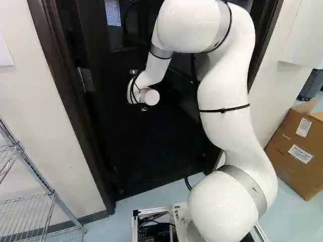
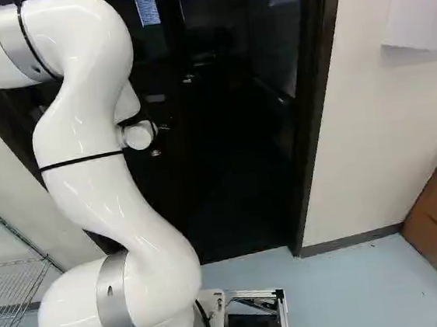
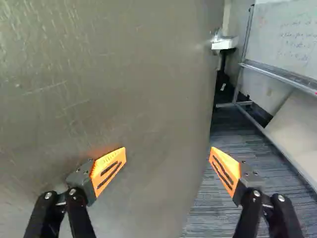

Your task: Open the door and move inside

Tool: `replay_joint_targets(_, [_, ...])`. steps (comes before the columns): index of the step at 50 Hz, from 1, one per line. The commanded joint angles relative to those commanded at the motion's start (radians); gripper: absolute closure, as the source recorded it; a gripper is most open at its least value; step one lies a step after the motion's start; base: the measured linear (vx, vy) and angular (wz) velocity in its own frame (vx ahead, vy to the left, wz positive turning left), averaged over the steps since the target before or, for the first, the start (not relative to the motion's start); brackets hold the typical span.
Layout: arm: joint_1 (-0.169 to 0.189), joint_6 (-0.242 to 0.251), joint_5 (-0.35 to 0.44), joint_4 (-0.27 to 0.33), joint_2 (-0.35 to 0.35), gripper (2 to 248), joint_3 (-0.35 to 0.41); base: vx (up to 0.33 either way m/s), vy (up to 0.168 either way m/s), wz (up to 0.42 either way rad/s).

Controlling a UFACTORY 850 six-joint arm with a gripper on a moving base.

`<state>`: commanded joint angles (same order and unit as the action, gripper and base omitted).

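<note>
Found the door (image 3: 124, 99) ajar in the wrist view, with a scuffed, grey-brown face taking up much of the sight ahead of the fingers (image 3: 108, 171). Saw these open and spread wide, gripping nothing, one in front of the door's face, the other out past its edge. Could not tell about any touch against the door. Noticed a silver fitting (image 3: 224, 42) by that same edge, farther off.

Glimpsed, past the edge, dark striped carpet (image 3: 225, 131), a whiteboard (image 3: 285, 37) with writing on it and, below this, a pale panel (image 3: 299, 129).

In the base views, made out a dark doorway (image 1: 151, 156) straight ahead, inside a dark frame (image 2: 320, 121). Could not trace the door's outline there. Saw the white arm (image 1: 222, 106) bent high, reaching towards the doorway.

Farther out, spotted a wire rack (image 1: 25, 217) at the left of the left base view, a brown box (image 1: 298, 151) at its right by the pale wall (image 2: 403, 136), and light blue floor (image 2: 371, 280) between base and doorway.
</note>
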<state>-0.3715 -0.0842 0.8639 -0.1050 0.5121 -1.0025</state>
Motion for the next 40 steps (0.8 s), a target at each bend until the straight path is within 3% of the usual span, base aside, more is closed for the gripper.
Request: replay_joint_targets(40, [-0.054, 0.0, 0.0, 0.099, 0.054, 3, -0.071, 0.0, 0.0, 0.0])
